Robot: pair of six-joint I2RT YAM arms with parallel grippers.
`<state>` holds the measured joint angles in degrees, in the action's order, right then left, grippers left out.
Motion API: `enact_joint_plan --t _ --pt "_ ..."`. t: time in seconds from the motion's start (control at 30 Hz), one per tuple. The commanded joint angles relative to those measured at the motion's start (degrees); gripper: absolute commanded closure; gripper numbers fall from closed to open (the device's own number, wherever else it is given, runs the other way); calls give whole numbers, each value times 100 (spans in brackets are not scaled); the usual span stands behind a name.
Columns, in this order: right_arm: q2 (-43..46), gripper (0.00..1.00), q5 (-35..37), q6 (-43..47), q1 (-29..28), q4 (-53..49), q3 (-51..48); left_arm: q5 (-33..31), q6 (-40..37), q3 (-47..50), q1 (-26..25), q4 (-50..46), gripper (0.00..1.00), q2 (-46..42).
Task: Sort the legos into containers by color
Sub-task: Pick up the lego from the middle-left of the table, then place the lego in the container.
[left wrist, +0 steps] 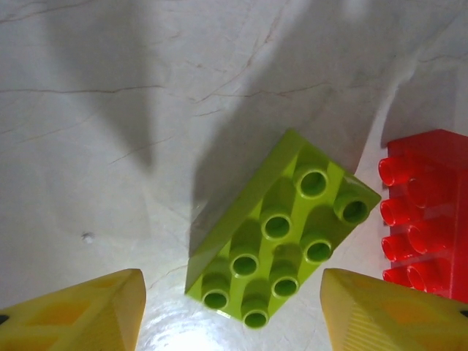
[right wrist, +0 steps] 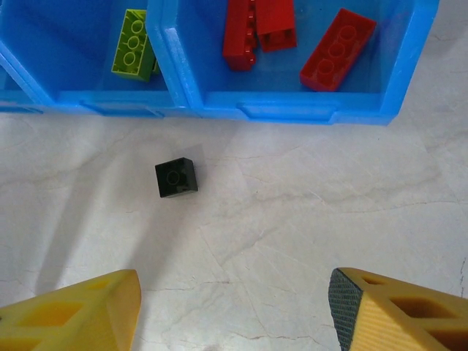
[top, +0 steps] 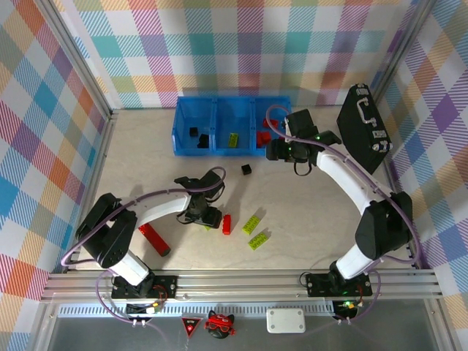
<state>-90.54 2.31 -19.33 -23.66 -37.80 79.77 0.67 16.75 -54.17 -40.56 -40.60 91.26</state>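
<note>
Lime brick (left wrist: 281,230) lies inside the spread left end effector (left wrist: 232,307); right end effector (right wrist: 234,292) likewise spread.

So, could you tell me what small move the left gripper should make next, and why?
Probably lower the left gripper and close it on the lime green brick. The brick lies studs up on the table, and the gripper is open and empty on either side of it. A red brick sits close beside it, so that side needs care.
</note>
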Motion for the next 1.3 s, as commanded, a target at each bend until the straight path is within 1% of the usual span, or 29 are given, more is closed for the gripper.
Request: enact_joint_plan --t 0.0,0.1,0.37,0.43,0.73,0.9,1.0,1.1,1.27 --pt "210 30 -26 -112 -18 -102 -68 187 -301 -148 -98 65 37 203" --pt "295 30 11 -137 -24 -142 -137 250 -391 -238 -127 77 39 340" --pt "517 30 92 -154 -25 -301 -222 78 -522 -478 -137 -41 59 626" --pt "580 30 136 -151 -22 -337 -233 73 -515 -489 -135 -23 63 661" --pt "700 31 209 -134 -24 -456 -301 -376 -375 -631 -142 -63 68 365" --pt "723 31 210 -122 -25 -478 -354 -917 -339 -1043 -126 -303 68 209" --pt "705 31 166 -143 -24 -425 -422 -1028 -348 -1452 -50 -343 69 257" --pt "716 31 127 -173 -26 -457 -464 -988 -348 -1966 67 -328 70 439" --pt "883 32 232 -149 -26 -438 -690 -986 -366 -3016 220 -256 70 1033"
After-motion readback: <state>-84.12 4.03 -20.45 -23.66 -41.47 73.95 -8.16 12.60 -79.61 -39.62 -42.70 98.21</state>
